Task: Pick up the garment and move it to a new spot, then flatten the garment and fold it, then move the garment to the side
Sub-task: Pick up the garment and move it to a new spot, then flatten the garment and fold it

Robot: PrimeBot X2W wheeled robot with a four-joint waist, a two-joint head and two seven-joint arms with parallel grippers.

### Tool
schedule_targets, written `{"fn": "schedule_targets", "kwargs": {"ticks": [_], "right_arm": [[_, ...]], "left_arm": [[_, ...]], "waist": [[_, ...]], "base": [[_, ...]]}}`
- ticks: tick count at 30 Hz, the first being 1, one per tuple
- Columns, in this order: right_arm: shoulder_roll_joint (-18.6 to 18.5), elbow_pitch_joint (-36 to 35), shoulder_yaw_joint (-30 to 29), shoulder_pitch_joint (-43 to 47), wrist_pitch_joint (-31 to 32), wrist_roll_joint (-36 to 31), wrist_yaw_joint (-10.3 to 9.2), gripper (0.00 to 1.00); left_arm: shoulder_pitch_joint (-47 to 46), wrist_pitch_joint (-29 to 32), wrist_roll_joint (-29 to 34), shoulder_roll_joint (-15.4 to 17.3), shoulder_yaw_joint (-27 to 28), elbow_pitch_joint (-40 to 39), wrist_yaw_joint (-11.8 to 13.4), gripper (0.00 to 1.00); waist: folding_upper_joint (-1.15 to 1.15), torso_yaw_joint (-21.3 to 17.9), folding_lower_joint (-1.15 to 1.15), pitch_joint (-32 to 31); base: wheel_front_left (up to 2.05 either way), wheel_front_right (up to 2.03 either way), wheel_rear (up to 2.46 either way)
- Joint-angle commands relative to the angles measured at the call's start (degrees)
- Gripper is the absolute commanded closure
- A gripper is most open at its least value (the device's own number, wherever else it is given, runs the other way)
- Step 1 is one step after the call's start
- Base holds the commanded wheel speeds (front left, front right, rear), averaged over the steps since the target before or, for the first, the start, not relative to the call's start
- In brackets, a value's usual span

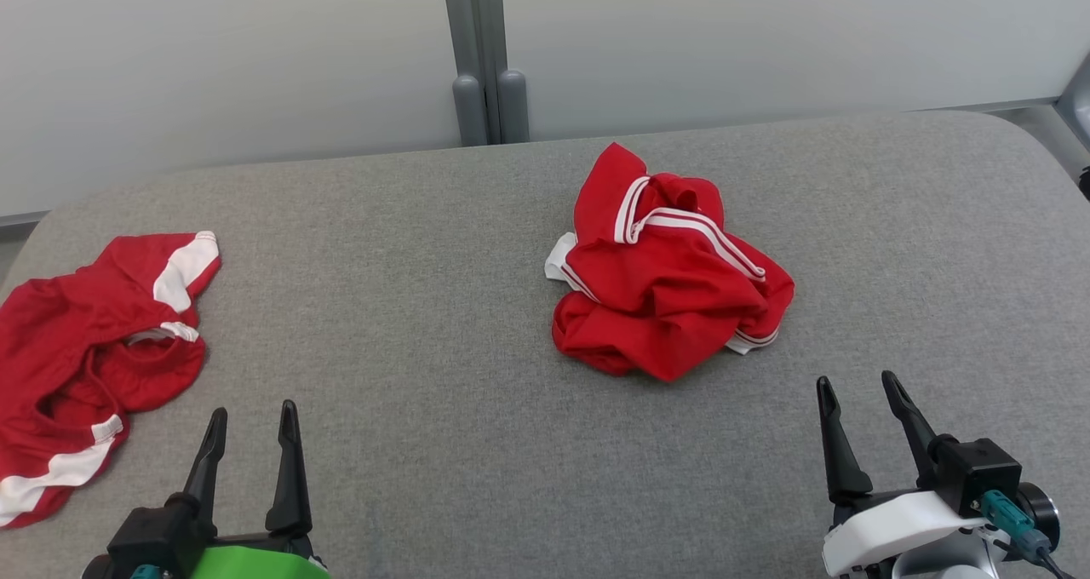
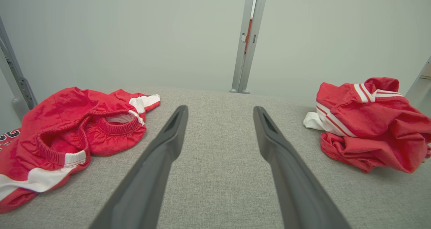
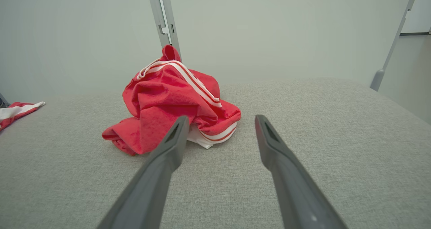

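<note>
L gripper (image 1: 255,409), R gripper (image 1: 857,380) both gaping, empty. I'm starting pickup step; next needs R gripper reaching fwd-left onto crumpled garment (image 1: 668,264).

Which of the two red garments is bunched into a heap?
The striped garment nearer the right claw: thin white stripes, piled high. The other garment, at the far left, lies spread out with its waistband open.

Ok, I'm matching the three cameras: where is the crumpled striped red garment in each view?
Head view: crumpled garment, right of centre.
Left wrist view: crumpled garment at the far right edge.
Right wrist view: crumpled garment just left of centre.
Shared landmark: the grey post behind it.
</note>
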Motion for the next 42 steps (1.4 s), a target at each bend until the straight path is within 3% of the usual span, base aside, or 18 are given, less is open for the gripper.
{"fn": "schedule_targets", "kwargs": {"ticks": [1,10,16,21,25,33,42], "right_arm": [[-0.15,-0.21,-0.13,0.41,-0.18,-0.01,-0.08,0.00],[-0.15,0.33,0.28,0.00,-0.18,0.41,-0.08,0.00],[-0.12,3.35,5.74,-7.66,0.50,-1.26,-0.08,0.00],[-0.20,9.05,11.18,-20.27,8.93,-3.24,-0.08,0.00],[-0.15,13.66,11.64,-27.80,16.56,-2.06,-0.08,0.00],[-1.16,22.34,9.02,-36.52,30.35,-3.38,-0.09,0.00],[-0.75,25.79,-0.11,-39.50,36.87,-6.81,-0.09,0.00]], "left_arm": [[-0.07,-0.03,0.03,0.02,-0.06,0.07,-0.17,0.00],[-0.65,-0.03,-0.24,0.02,-0.35,0.46,-0.17,0.00],[-1.69,-0.03,-0.32,0.02,-1.35,-0.09,-0.18,0.00],[-2.39,-0.03,-0.81,0.04,-2.76,-0.42,-0.18,0.00],[-3.81,-0.03,-1.86,0.06,-4.41,-0.77,0.26,0.00],[-5.91,-0.04,-2.79,0.06,-8.35,-1.45,0.90,0.00],[-6.05,-0.03,-3.06,0.06,-8.80,-2.50,1.39,0.00]], "waist": [[0.00,0.00,0.00,0.05],[0.00,0.17,0.00,0.39],[0.00,1.34,0.00,1.13],[0.00,3.80,0.00,2.27],[0.00,7.71,0.00,3.42],[0.00,15.13,0.00,6.53],[0.00,18.82,0.00,8.00]], "base": [[0.00,0.00,0.00],[0.00,0.00,0.00],[0.00,0.00,0.00],[0.00,0.00,0.00],[0.00,0.00,0.00],[0.00,0.00,0.00],[0.00,0.00,0.00]]}}
